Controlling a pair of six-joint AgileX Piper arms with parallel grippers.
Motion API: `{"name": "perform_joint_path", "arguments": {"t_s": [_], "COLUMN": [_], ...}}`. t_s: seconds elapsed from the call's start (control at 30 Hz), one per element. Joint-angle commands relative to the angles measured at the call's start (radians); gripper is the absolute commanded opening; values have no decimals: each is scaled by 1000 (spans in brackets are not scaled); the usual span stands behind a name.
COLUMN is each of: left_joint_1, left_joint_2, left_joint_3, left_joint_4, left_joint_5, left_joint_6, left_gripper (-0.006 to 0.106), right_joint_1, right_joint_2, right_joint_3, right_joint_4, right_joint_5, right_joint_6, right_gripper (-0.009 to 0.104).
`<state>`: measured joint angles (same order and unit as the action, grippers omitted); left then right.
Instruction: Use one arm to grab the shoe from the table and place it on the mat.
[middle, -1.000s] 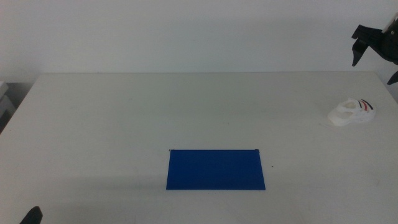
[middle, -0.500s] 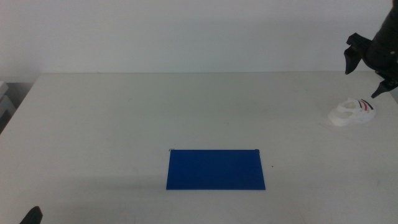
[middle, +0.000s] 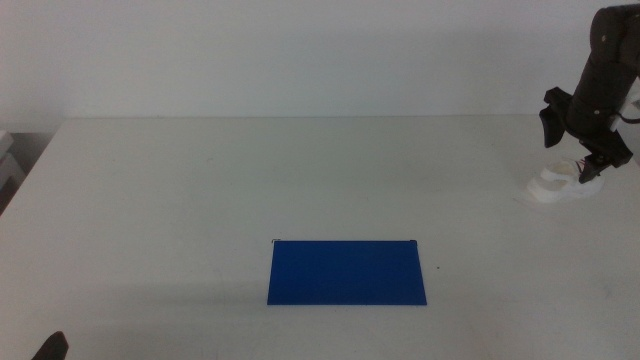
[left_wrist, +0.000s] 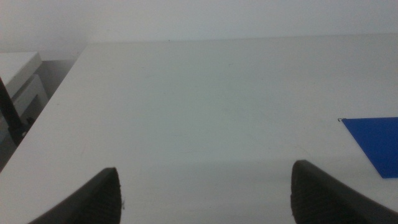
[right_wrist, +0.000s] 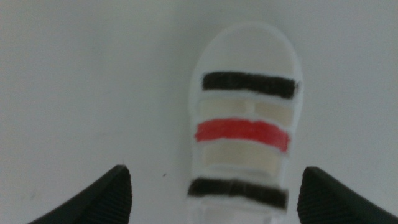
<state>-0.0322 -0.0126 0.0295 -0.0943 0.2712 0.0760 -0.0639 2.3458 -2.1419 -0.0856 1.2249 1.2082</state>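
Observation:
The white shoe (middle: 558, 185) with two black straps and one red strap lies at the table's far right edge. In the right wrist view the shoe (right_wrist: 244, 130) fills the middle, seen from straight above. My right gripper (middle: 575, 138) hangs open just above the shoe, its jaws spread wide to either side of it (right_wrist: 214, 193), apart from it. The dark blue mat (middle: 347, 271) lies flat at the table's front centre; a corner of the mat (left_wrist: 373, 137) shows in the left wrist view. My left gripper (left_wrist: 205, 193) waits open and empty at the front left.
The off-white table (middle: 250, 180) spreads between shoe and mat. A grey object (middle: 8, 165) stands off the table's left edge; it also shows in the left wrist view (left_wrist: 18, 93).
My right gripper has come down and leftward from the upper right corner to just above the shoe. The shoe, mat and left arm have not moved.

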Motion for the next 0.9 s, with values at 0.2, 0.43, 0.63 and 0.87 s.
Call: {"name": "perform_joint_path", "arguments": {"t_s": [0.2, 0.43, 0.63, 0.87], "left_joint_1": [-5, -5, -5, -5], "left_joint_2": [-14, -14, -14, -14], "left_joint_3": [7, 7, 7, 7], "left_joint_4": [-8, -8, -8, -8], "left_joint_5": [-80, -80, -80, -80], "left_joint_6": [-5, -5, -5, -5], "left_gripper": [94, 94, 94, 94], "right_joint_1": [-2, -2, -2, 11], "right_joint_2": [-36, -10, -10, -56], "right_joint_3": [-29, -29, -31, -29], "right_joint_4": [-53, -46, 2, 39], "right_joint_5": [61, 62, 63, 66], "right_joint_6": [53, 74, 80, 35], "right_gripper": [77, 59, 31, 5]}}
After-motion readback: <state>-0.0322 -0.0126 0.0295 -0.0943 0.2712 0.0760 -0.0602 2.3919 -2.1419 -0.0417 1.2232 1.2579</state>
